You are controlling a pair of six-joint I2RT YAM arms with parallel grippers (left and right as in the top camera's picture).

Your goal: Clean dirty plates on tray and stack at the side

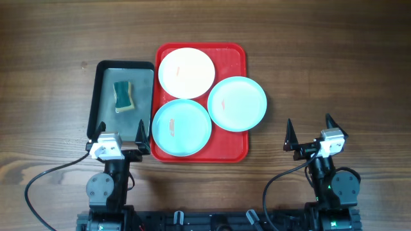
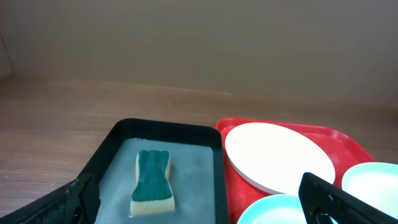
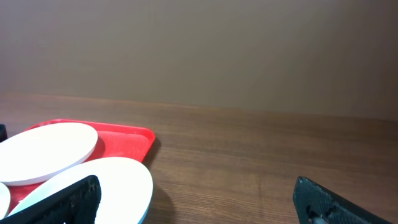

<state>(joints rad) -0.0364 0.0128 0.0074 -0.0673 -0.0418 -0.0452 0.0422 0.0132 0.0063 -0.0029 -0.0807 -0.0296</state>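
The white plate [image 1: 186, 72], the near blue plate [image 1: 182, 127] and the right blue plate [image 1: 237, 103] are lying crowded on the red tray [image 1: 241, 154], each seemingly smeared, awaiting wiping. The sponge [image 1: 124, 95] is sitting ready in the grey tray [image 1: 103, 96] alongside. The left claw [image 1: 120, 132] and right claw [image 1: 309, 125] are hanging wide open, gripping nothing, at the surface's [image 1: 321, 51] near edge.

Straight ahead of the wide-spread left gripper [image 1: 120, 135], the black-rimmed grey tray [image 1: 141, 90] with its sponge [image 1: 124, 95] bars a low pass, and to its forward right the red tray [image 1: 231, 146] is crowded with a white plate [image 1: 186, 72] and two blue plates [image 1: 182, 127]. The right gripper [image 1: 310, 128] has bare wooden table [image 1: 334, 64] ahead and to its right; only the farther blue plate [image 1: 237, 103], overhanging the tray's rim, stands forward left.
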